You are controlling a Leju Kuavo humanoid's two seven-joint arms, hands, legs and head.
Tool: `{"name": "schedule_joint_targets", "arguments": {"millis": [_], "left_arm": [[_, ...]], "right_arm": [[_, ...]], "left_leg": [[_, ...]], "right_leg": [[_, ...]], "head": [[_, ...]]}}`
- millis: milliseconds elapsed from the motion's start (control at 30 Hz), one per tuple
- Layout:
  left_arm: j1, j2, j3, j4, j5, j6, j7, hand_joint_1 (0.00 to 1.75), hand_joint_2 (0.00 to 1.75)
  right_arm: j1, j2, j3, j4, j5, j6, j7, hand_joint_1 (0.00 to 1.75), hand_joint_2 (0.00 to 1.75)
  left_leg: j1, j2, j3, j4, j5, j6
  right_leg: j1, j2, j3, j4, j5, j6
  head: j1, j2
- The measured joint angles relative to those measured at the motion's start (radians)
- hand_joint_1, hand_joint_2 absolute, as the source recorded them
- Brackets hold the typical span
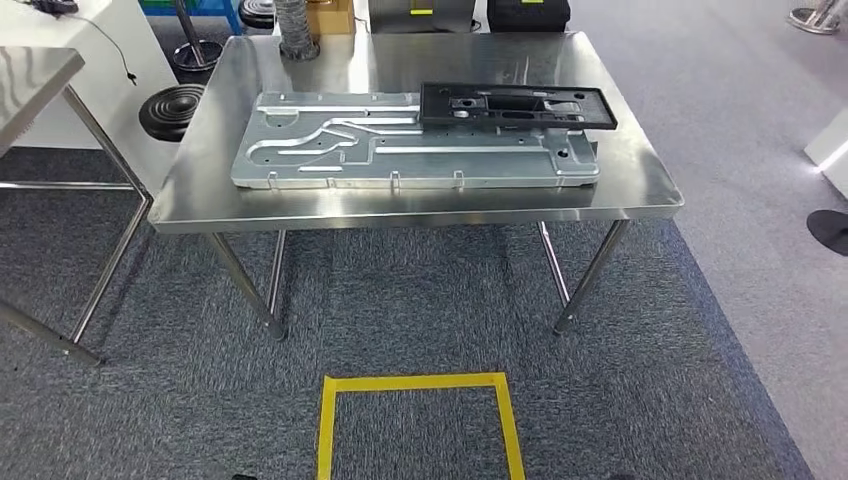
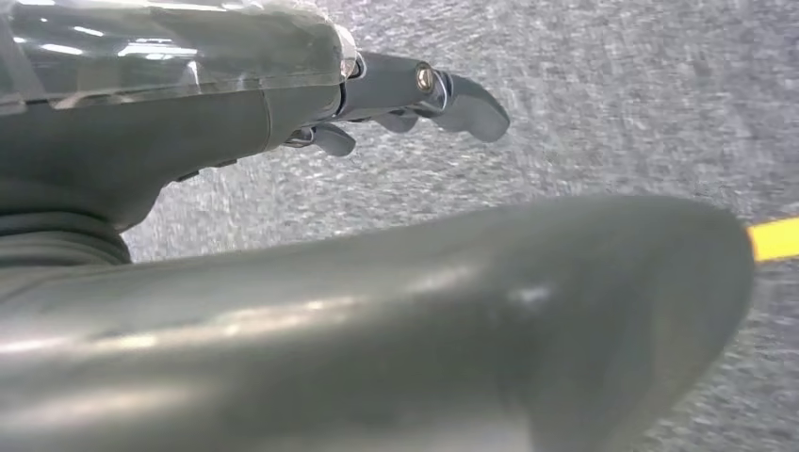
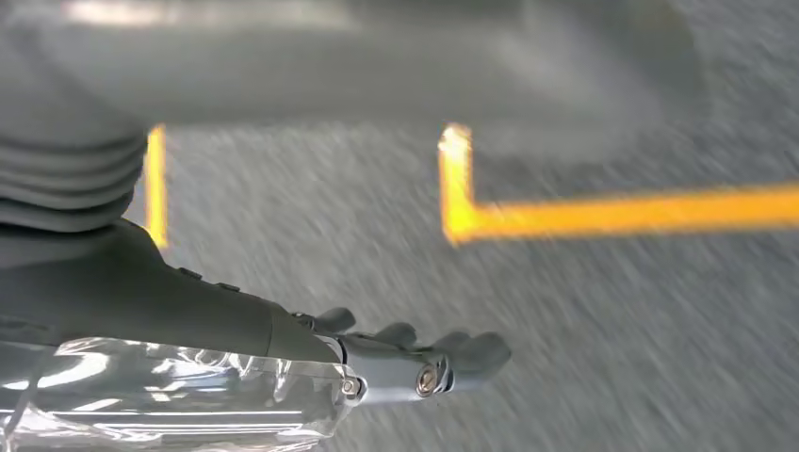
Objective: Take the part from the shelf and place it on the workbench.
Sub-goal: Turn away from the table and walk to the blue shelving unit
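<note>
Black part [image 1: 517,106]: lying on the silver plate [image 1: 400,150], far right of workbench [image 1: 640,195].
Left hand [image 2: 415,94]: hanging empty, fingers apart.
Right hand [image 3: 415,363]: hanging empty, fingers apart.

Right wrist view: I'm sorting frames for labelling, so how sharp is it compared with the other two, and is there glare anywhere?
Right wrist view: motion-smeared carpet and yellow tape, robot hand fairly crisp. Left wrist view: carpet softly blurred, robot hand sharp. Head view: sharp throughout, with soft reflections on the steel workbench and the silver plate.

Bright, even light – glare on the steel workbench [image 1: 400,205]; both wrist views motion-blurred.
</note>
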Motion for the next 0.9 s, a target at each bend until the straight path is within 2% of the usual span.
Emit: {"name": "schedule_joint_targets", "arguments": {"millis": [33,100,133,167,200,233,267,300,333,367,400,433,467,500,533,600,633,667,700,733,767,800,833,867,900], "left_arm": [[-0.002,0.001,-0.004,0.000,-0.002,-0.001,0.002,0.00,0.00],[-0.006,0.001,-0.011,0.000,-0.004,-0.001,0.004,0.00,0.00],[-0.009,0.001,-0.013,0.000,-0.005,-0.001,0.005,0.00,0.00],[-0.011,0.002,-0.015,0.000,-0.007,-0.001,0.005,0.00,0.00],[-0.014,0.002,-0.017,0.000,-0.009,-0.001,0.006,0.00,0.00],[-0.017,0.003,-0.020,0.000,-0.012,0.000,0.008,0.00,0.00],[-0.019,0.003,-0.024,0.000,-0.015,0.000,0.010,0.00,0.00],[-0.021,0.003,-0.027,0.000,-0.017,0.000,0.012,0.00,0.00],[-0.023,0.003,-0.031,0.000,-0.020,0.000,0.014,0.00,0.00],[-0.024,0.003,-0.034,0.000,-0.023,0.000,0.017,0.00,0.00],[-0.025,0.003,-0.036,0.000,-0.026,-0.001,0.019,0.00,0.00],[-0.025,0.003,-0.037,0.000,-0.029,-0.001,0.022,0.00,0.00],[-0.024,0.005,-0.039,0.000,-0.032,-0.001,0.025,0.00,0.00],[-0.022,0.006,-0.042,0.000,-0.036,-0.001,0.028,0.00,0.00],[-0.020,0.008,-0.044,0.000,-0.038,-0.001,0.031,0.00,0.00],[-0.018,0.010,-0.051,0.000,-0.044,-0.001,0.035,0.00,0.00],[-0.018,0.012,-0.054,0.000,-0.047,-0.001,0.038,0.00,0.00],[-0.018,0.013,-0.057,0.000,-0.050,-0.002,0.040,0.00,0.00],[-0.017,0.014,-0.059,0.000,-0.052,-0.002,0.043,0.00,0.00],[-0.017,0.015,-0.061,0.000,-0.054,-0.003,0.045,0.00,0.00],[-0.018,0.016,-0.062,0.000,-0.054,-0.004,0.047,0.00,0.00],[-0.019,0.017,-0.063,0.000,-0.055,-0.005,0.047,0.00,0.00],[-0.020,0.018,-0.065,0.000,-0.056,-0.005,0.047,0.00,0.00],[-0.021,0.018,-0.067,0.000,-0.057,-0.005,0.047,0.00,0.00],[-0.021,0.018,-0.070,0.000,-0.058,-0.006,0.047,0.00,0.00]], "right_arm": [[0.000,0.015,-0.002,0.009,0.003,-0.001,0.010,0.00,1.75],[-0.005,0.043,-0.002,0.021,0.016,-0.004,0.025,0.00,1.75],[-0.009,0.054,-0.002,0.026,0.024,-0.006,0.030,0.00,1.75],[-0.014,0.066,-0.002,0.029,0.034,-0.007,0.035,0.00,1.75],[-0.018,0.076,-0.002,0.032,0.045,-0.007,0.039,0.00,1.75],[-0.023,0.083,-0.001,0.034,0.055,-0.008,0.043,0.00,1.75],[-0.028,0.090,0.000,0.036,0.064,-0.008,0.047,0.00,1.75],[-0.033,0.095,0.001,0.037,0.072,-0.008,0.051,0.00,1.75],[-0.040,0.100,0.002,0.038,0.077,-0.009,0.053,0.00,1.75],[-0.045,0.105,0.004,0.039,0.082,-0.010,0.055,0.00,1.75],[-0.048,0.109,0.005,0.040,0.085,-0.011,0.056,0.00,1.75],[-0.049,0.114,0.006,0.042,0.088,-0.013,0.058,0.00,1.75],[-0.050,0.120,0.007,0.044,0.091,-0.016,0.059,0.00,1.75],[-0.051,0.124,0.008,0.046,0.093,-0.019,0.061,0.00,1.75],[-0.051,0.129,0.009,0.047,0.094,-0.021,0.063,0.00,1.75],[-0.051,0.136,0.011,0.049,0.097,-0.023,0.065,0.00,1.75],[-0.050,0.140,0.012,0.049,0.100,-0.024,0.065,0.00,1.75],[-0.050,0.144,0.013,0.050,0.103,-0.025,0.064,0.00,1.75],[-0.050,0.147,0.015,0.050,0.107,-0.026,0.064,0.00,1.75],[-0.049,0.151,0.016,0.050,0.109,-0.027,0.064,0.00,1.75],[-0.049,0.155,0.018,0.051,0.111,-0.027,0.063,0.00,1.75],[-0.049,0.157,0.019,0.051,0.112,-0.027,0.062,0.00,1.75],[-0.049,0.160,0.021,0.052,0.114,-0.026,0.061,0.00,1.75],[-0.050,0.161,0.023,0.052,0.115,-0.025,0.059,0.00,1.75],[-0.050,0.161,0.025,0.052,0.118,-0.023,0.057,0.00,1.75]], "left_leg": [[0.001,0.002,-0.015,-0.001,0.014,0.005],[0.000,0.004,-0.049,0.001,0.041,0.010],[-0.002,0.005,-0.066,0.003,0.054,0.009],[-0.003,0.006,-0.083,0.006,0.066,0.008],[-0.004,0.006,-0.101,0.009,0.077,0.007],[-0.004,0.006,-0.118,0.013,0.088,0.005],[-0.005,0.006,-0.132,0.017,0.098,0.003],[-0.006,0.006,-0.142,0.021,0.107,0.000],[-0.007,0.006,-0.149,0.023,0.116,-0.005],[-0.007,0.007,-0.154,0.024,0.125,-0.010],[-0.006,0.008,-0.156,0.022,0.136,-0.017],[-0.006,0.009,-0.158,0.018,0.147,-0.023],[-0.005,0.007,-0.164,0.019,0.146,-0.029],[-0.004,0.005,-0.172,0.032,0.126,-0.035],[-0.002,0.002,-0.184,0.065,0.085,-0.041],[0.003,0.000,-0.214,0.181,-0.023,-0.051],[0.005,0.000,-0.223,0.246,-0.056,-0.055],[0.006,0.000,-0.223,0.293,-0.062,-0.058],[0.007,0.000,-0.210,0.312,-0.046,-0.060],[0.009,0.000,-0.180,0.297,-0.016,-0.061],[0.010,0.000,-0.133,0.247,0.007,-0.061],[0.010,-0.001,-0.078,0.174,0.010,-0.059],[0.009,-0.003,-0.028,0.101,-0.002,-0.054],[0.007,-0.004,0.004,0.046,-0.020,-0.047],[0.005,-0.005,0.017,0.016,-0.034,-0.038]], "right_leg": [[-0.002,0.002,-0.014,0.039,-0.050,0.004],[-0.005,0.003,-0.042,0.166,-0.160,0.011],[-0.005,0.003,-0.048,0.228,-0.184,0.013],[-0.005,0.003,-0.042,0.266,-0.182,0.014],[-0.005,0.003,-0.020,0.270,-0.159,0.012],[-0.005,0.003,0.022,0.235,-0.130,0.009],[-0.002,0.003,0.079,0.170,-0.113,0.002],[0.001,0.003,0.144,0.084,-0.114,-0.006],[0.005,0.003,0.197,0.007,-0.127,-0.013],[0.009,0.003,0.230,-0.046,-0.141,-0.019],[0.012,0.003,0.243,-0.075,-0.148,-0.025],[0.012,0.003,0.239,-0.081,-0.142,-0.030],[0.011,0.002,0.230,-0.082,-0.129,-0.036],[0.009,0.000,0.219,-0.084,-0.115,-0.043],[0.006,-0.002,0.204,-0.085,-0.101,-0.049],[0.005,-0.004,0.172,-0.082,-0.077,-0.055],[0.005,-0.004,0.154,-0.078,-0.065,-0.055],[0.005,-0.004,0.135,-0.072,-0.055,-0.054],[0.005,-0.004,0.115,-0.065,-0.045,-0.052],[0.004,-0.004,0.094,-0.056,-0.035,-0.050],[0.003,-0.004,0.073,-0.045,-0.027,-0.046],[0.004,-0.003,0.056,-0.035,-0.020,-0.041],[0.005,-0.003,0.042,-0.026,-0.013,-0.036],[0.006,-0.003,0.034,-0.021,-0.006,-0.030],[0.006,-0.003,0.030,-0.019,0.003,-0.024]], "head": [[0.000,0.000],[0.000,0.000],[0.000,0.000],[0.000,0.000],[0.000,0.000],[0.000,0.000],[0.000,0.000],[0.000,0.000],[0.000,0.000],[0.000,0.000],[0.000,0.000],[0.000,0.000],[0.000,0.000],[0.000,0.000],[0.000,0.000],[0.000,0.000],[0.000,0.000],[0.000,0.000],[0.000,0.000],[0.000,0.000],[0.000,0.000],[0.000,0.000],[0.000,0.000],[0.000,0.000],[0.000,0.000]]}}
